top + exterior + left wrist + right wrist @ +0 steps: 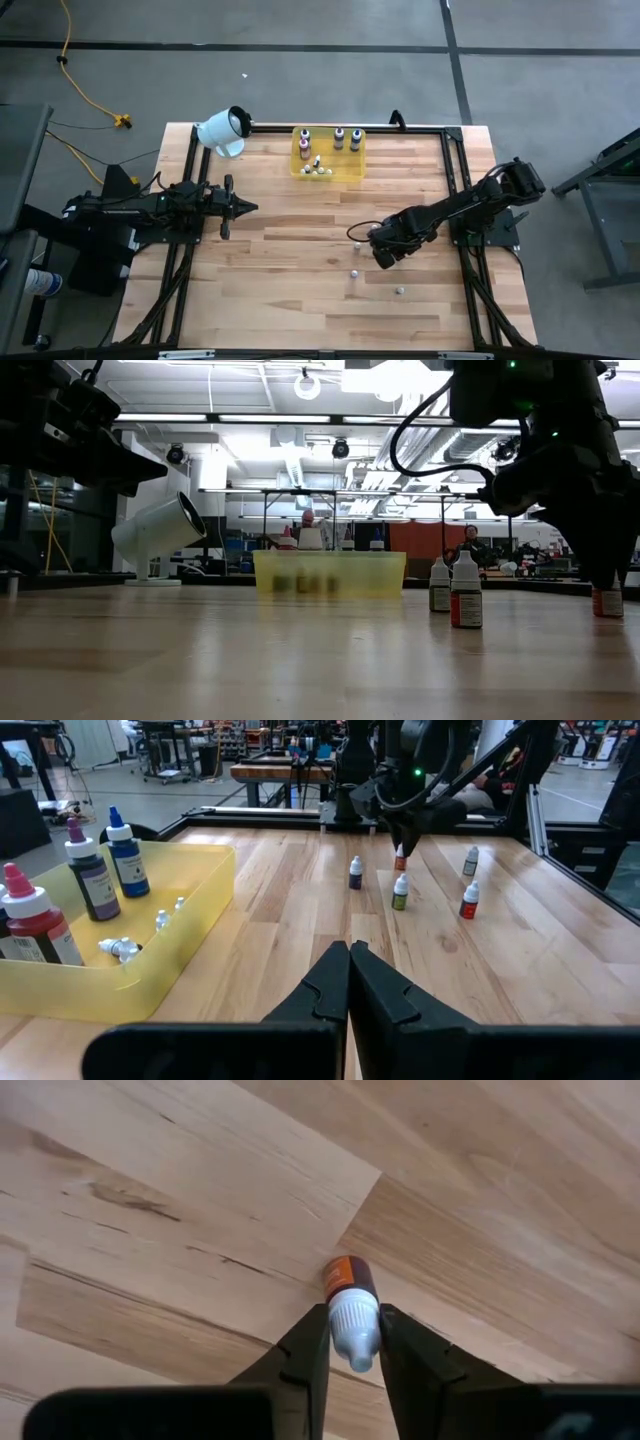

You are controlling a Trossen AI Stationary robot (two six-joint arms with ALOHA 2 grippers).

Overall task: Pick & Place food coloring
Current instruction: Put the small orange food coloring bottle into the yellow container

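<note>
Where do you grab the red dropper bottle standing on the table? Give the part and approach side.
Grip the red dropper bottle by its white cap, coming down from above. It stands upright, clear of its neighbours, and is slim, so a side approach may topple it. The right gripper holds the orange bottle likewise.

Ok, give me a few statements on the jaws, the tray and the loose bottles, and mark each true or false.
1. The right gripper has its jaws around the cap of a small orange bottle. True.
2. The left gripper stands wide open. False: its jaws are shut and empty.
3. The yellow tray holds several bottles. True.
4. The white cylinder lies inside the tray. False: it lies on the table outside the tray.
5. The orange bottle hangs above the tray. False: it stands on bare wood, away from the tray.
</note>
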